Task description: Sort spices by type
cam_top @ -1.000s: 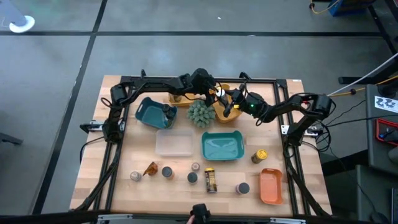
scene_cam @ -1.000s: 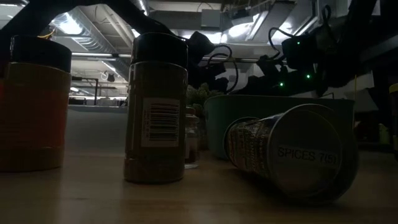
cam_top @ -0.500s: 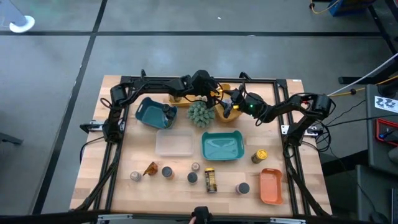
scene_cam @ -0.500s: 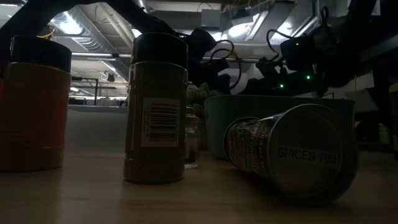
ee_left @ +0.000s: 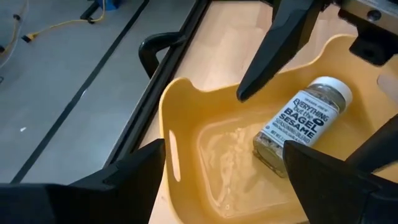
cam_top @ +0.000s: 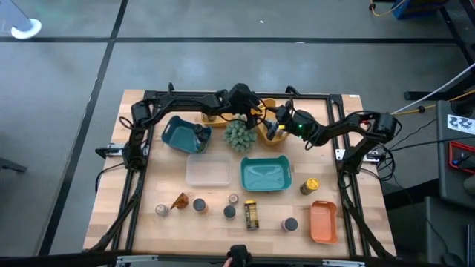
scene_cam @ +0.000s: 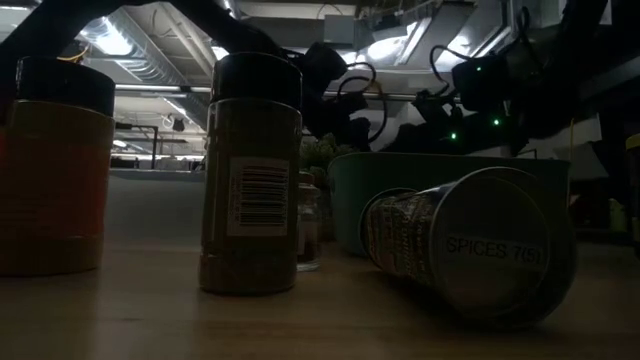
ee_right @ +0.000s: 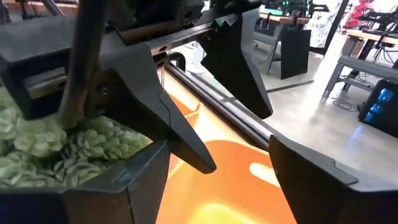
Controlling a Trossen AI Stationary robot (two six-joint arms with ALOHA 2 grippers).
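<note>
Both grippers sit over a yellow tray (cam_top: 266, 127) at the far edge of the table, just beside the spiky plant (cam_top: 239, 135). L gripper (ee_left: 227, 180) has fingers spread wide, grasping nothing; below it one white-capped sesame jar (ee_left: 303, 126) lies on its side in the tray. R gripper (ee_right: 214, 168) is also spread, nothing between its fingers, and its tips reach in opposite the left arm's. Risks as I judge them: the two heads are v. close, so any lift or swing could knock fingers together; the jar lies loose on its side and could roll if the tray gets bumped; the plant touches the tray edge and an elbow could drag it. Count from the high view: trays 6 approx — 2 yellow, 2 teal (cam_top: 265, 173), 1 clear (cam_top: 208, 170), 1 orange (cam_top: 323, 220). Along the near edge: 1 amber packet (cam_top: 179, 201), 1 dark-capped jar lying down (cam_top: 251, 214), abt 5 small round tins/jars, plus 1 yellow-lidded jar (cam_top: 309, 185) by the orange tray. Other contents of the left teal tray unclear.
</note>
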